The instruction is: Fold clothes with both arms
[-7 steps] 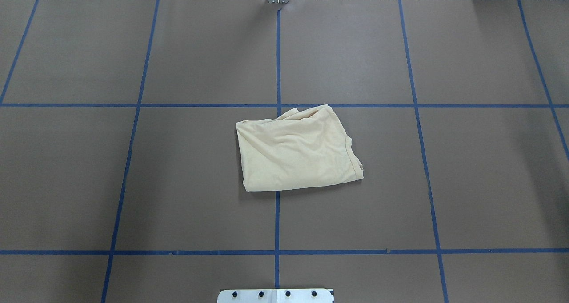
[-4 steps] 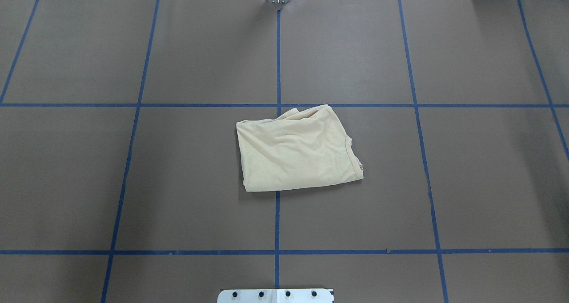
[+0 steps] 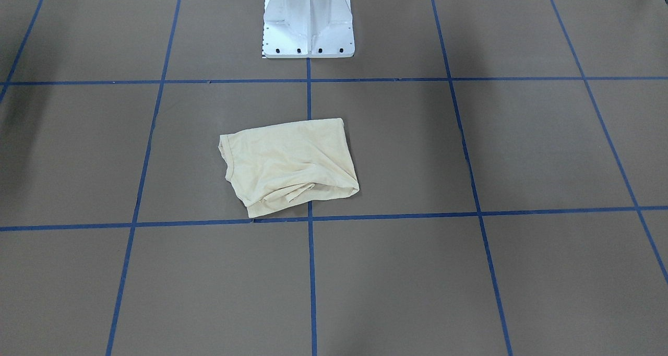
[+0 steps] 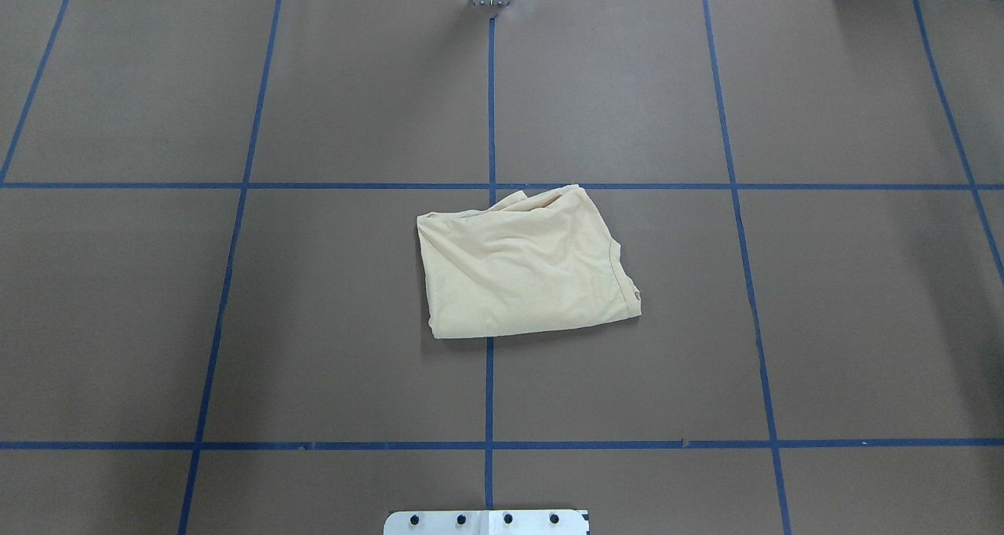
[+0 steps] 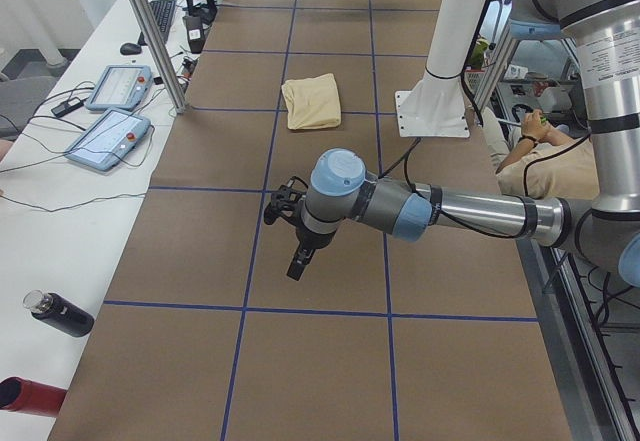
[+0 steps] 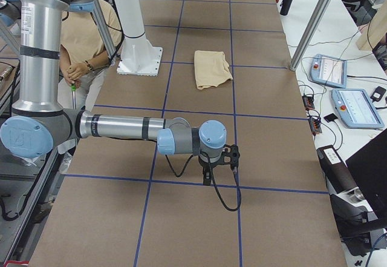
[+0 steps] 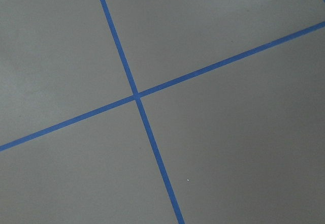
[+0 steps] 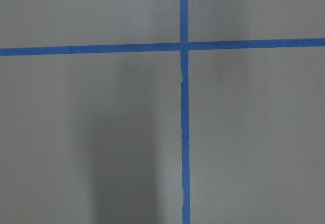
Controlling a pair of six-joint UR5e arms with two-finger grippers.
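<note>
The pale cream-yellow shirt (image 4: 525, 264) lies folded into a small, slightly rumpled rectangle near the middle of the brown table; it also shows in the front view (image 3: 287, 165) and both side views (image 5: 312, 101) (image 6: 211, 68). Its print is hidden. No gripper touches it. My left gripper (image 5: 298, 261) hangs over bare table far from the shirt, towards the table's left end. My right gripper (image 6: 207, 176) hangs over bare table towards the right end. I cannot tell if either is open or shut. Both wrist views show only brown surface and blue tape.
Blue tape lines (image 4: 489, 386) grid the table. The white pedestal base (image 3: 308, 22) stands on the robot's side. Teach pendants (image 5: 110, 111) (image 6: 338, 73) and metal posts (image 5: 150, 36) line the far side. A seated person (image 6: 91, 37) is behind the robot. A black bottle (image 5: 60, 313) lies nearby.
</note>
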